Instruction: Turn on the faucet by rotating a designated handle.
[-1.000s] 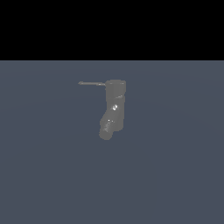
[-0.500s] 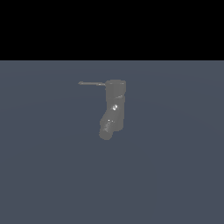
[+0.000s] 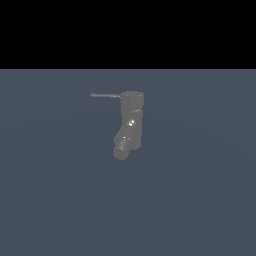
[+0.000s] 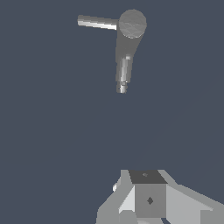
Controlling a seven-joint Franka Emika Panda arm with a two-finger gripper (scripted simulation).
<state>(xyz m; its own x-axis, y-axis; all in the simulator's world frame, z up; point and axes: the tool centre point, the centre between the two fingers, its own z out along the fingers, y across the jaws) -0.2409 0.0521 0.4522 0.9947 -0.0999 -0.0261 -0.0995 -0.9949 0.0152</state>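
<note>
The faucet [image 3: 128, 125] is a dull-grey upright cylinder with a bent lower spout and a small bright spot, standing on the flat blue-grey ground. The handle [image 3: 105, 95], a thin straight rod, sticks out from its top toward the exterior view's left. In the wrist view the faucet [image 4: 129, 37] is seen from above, with the handle [image 4: 97, 22] projecting sideways. My gripper [image 4: 146, 186] shows only as grey blocks at the wrist picture's edge, well away from the faucet and touching nothing. Its jaw gap is not readable. The arm is not in the exterior view.
Flat blue-grey ground [image 3: 200, 200] surrounds the faucet on all sides, with a black band above the horizon in the exterior view. No other objects show.
</note>
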